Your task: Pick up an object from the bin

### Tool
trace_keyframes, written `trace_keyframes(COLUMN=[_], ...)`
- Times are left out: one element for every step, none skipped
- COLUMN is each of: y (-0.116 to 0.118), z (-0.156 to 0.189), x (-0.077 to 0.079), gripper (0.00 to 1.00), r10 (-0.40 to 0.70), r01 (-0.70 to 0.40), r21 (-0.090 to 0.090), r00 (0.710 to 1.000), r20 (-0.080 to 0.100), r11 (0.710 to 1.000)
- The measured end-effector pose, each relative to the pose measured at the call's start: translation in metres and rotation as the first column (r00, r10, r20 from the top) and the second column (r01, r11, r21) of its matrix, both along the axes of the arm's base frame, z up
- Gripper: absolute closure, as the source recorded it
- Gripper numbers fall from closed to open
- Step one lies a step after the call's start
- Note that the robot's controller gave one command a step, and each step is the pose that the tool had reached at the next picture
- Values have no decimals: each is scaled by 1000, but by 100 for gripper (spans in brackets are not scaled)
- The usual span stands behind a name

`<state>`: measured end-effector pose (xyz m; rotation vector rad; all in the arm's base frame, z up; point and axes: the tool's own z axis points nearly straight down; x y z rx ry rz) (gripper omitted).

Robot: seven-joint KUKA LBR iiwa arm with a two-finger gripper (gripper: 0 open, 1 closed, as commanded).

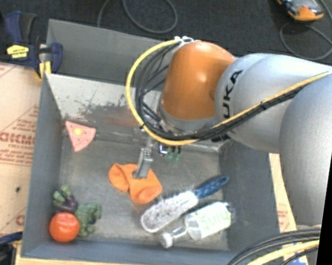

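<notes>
Orange crumpled soft piece (145,192): lies low on the floor of the grey metal bin (86,169), about the middle, as two lobes folded against each other.
Pincer (142,172): points straight down with its tip at the fold where the two lobes meet. I cannot tell whether it is apart or together, nor whether it touches the piece.
Step in hand: by my judgement, settling onto the orange piece before the close.
How to do it well: go down onto the fold, where the stuff bunches highest and gives something to pinch. Go low enough to catch that bunch, but stop short of pressing hard on the bin floor. Close across the fold, not along it, so that both lobes are gathered.
Handling: the piece looks limp and thin, so it will likely sag and hang from the grip. Lift straight up and check that it comes away whole.
Neighbours: the brush with white bristles and a blue handle (174,209) lies just beside the right lobe, bristle end nearest. The white plastic bottle (209,220) lies beyond the brush. The pink triangular piece (79,136), the red toy tomato (64,226) and the green and purple toy vegetable (87,213) lie well apart to the left.
Risk: a close set too far right could catch the bristles, and a shallow one could slide off the soft surface.
</notes>
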<state>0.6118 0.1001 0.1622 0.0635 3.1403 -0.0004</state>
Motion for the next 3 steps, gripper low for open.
trace_keyframes(y=[-17,-17,-15], z=[-90,-90,82], x=[-12,-12,-6], gripper=[100,100,100], r10=[-17,-18,0], r01=[17,18,0], r21=[5,5,5], r00=[1000,1000,1000], r20=[7,7,20], r11=[1000,1000,1000])
